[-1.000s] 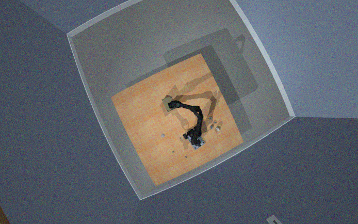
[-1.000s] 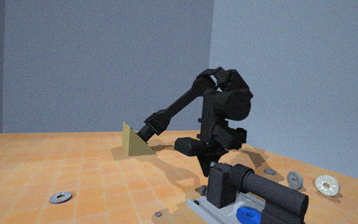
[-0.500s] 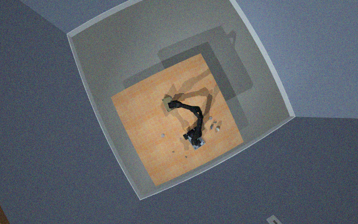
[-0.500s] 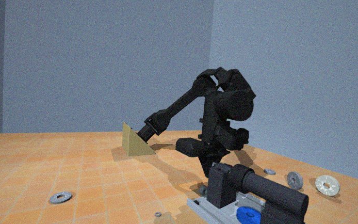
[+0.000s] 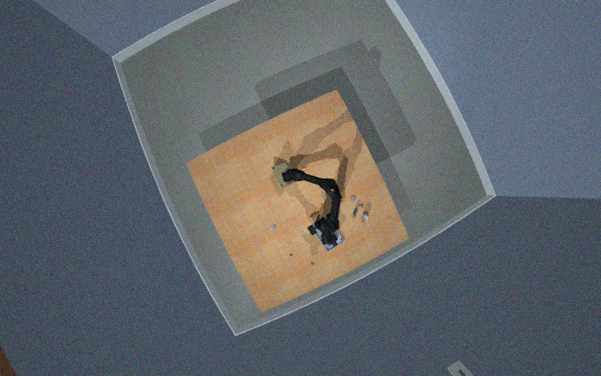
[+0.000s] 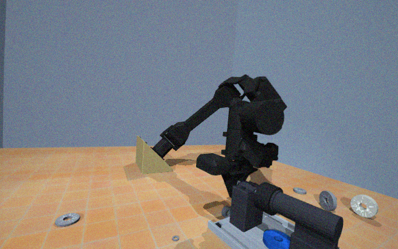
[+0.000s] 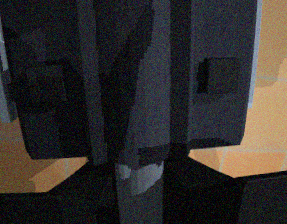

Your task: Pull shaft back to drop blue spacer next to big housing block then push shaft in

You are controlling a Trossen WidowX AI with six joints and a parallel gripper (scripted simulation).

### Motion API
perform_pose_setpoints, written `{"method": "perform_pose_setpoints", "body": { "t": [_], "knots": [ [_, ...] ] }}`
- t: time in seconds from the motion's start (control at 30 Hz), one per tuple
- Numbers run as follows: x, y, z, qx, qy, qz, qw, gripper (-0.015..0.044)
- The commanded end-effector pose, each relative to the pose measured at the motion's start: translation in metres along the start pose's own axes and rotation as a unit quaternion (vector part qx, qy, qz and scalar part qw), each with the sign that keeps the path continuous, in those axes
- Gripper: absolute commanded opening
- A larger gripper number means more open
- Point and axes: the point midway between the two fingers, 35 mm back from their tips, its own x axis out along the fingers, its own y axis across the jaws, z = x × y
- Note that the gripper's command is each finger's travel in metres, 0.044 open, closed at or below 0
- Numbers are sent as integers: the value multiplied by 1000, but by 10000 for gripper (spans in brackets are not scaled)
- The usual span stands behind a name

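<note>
My gripper is shut on the shaft behind the housing block. The wrist view shows the shaft between the fingertips, running up to the dark housing. In the exterior view the arm hides most of the shaft. The housing block stands on a pale base plate, with a dark collar and a thick dark cylinder on its far side from the gripper. The blue spacer lies tilted, low on the plate below the cylinder, off the shaft line. Any spacers still on the shaft cannot be made out.
A grey disc and a small ring lie on one side. Another small ring is beside the block. Two grey discs and a white disc are on the other side. The arm's wedge base is behind.
</note>
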Motion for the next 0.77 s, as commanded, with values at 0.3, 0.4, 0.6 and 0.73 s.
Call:
{"method": "perform_pose_setpoints", "body": {
  "t": [0.3,0.4,0.6,0.73],
  "knots": [
    [0,0,0,1,1,1,1000,26],
    [0,0,0,1,1,1,1000,105],
    [0,0,0,1,1,1,1000,262],
    [-7,0,1,1,1,0,1000,367]
  ]
}}
